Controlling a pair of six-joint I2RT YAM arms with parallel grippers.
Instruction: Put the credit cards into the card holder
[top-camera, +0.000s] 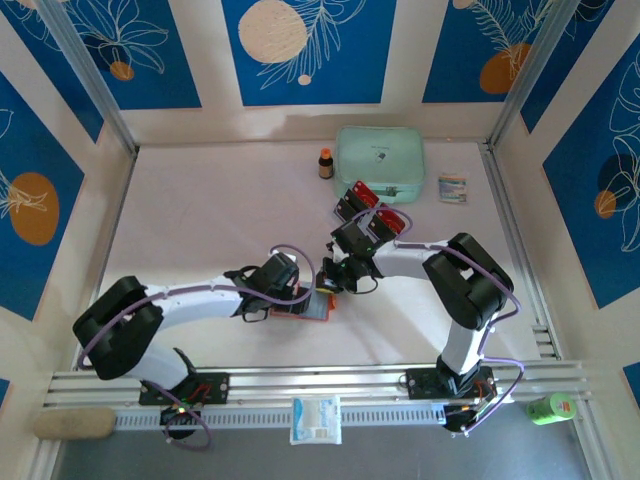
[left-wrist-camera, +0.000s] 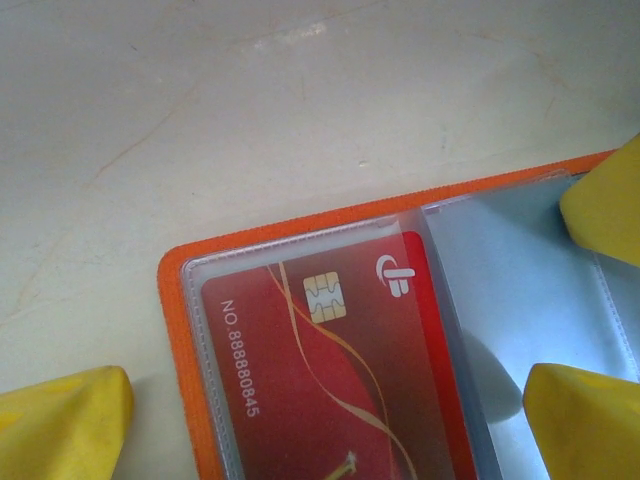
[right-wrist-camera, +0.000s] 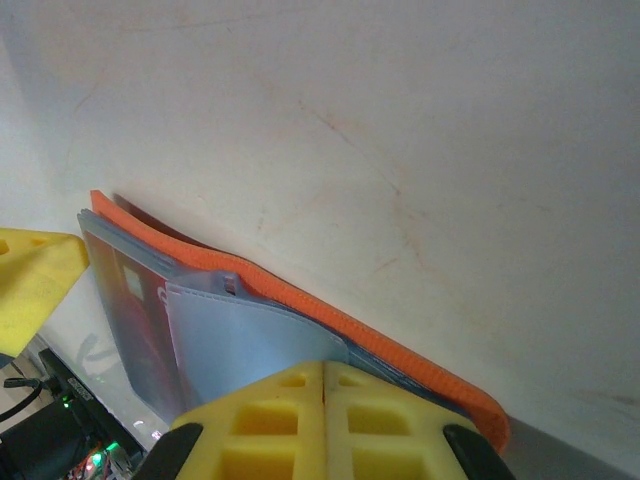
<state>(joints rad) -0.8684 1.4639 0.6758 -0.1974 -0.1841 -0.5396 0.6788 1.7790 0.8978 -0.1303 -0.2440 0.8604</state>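
Note:
The card holder (top-camera: 318, 309), an orange wallet, lies open on the table between the two arms. A red credit card (left-wrist-camera: 330, 370) with a chip sits inside its clear left sleeve. My left gripper (left-wrist-camera: 325, 425) is open, its yellow fingers (left-wrist-camera: 60, 420) standing either side of the wallet's left half. My right gripper (right-wrist-camera: 325, 375) is shut on a pale grey-blue inner sleeve (right-wrist-camera: 250, 335) of the card holder (right-wrist-camera: 400, 345) and lifts it a little. More credit cards (top-camera: 385, 222), red and black, lie behind the right gripper (top-camera: 335, 278).
A mint-green pouch (top-camera: 380, 160) lies at the back, with a small brown bottle (top-camera: 326, 163) to its left and a small packet (top-camera: 452, 188) to its right. A white packet (top-camera: 316, 418) and a green object (top-camera: 548, 408) sit in front of the rail.

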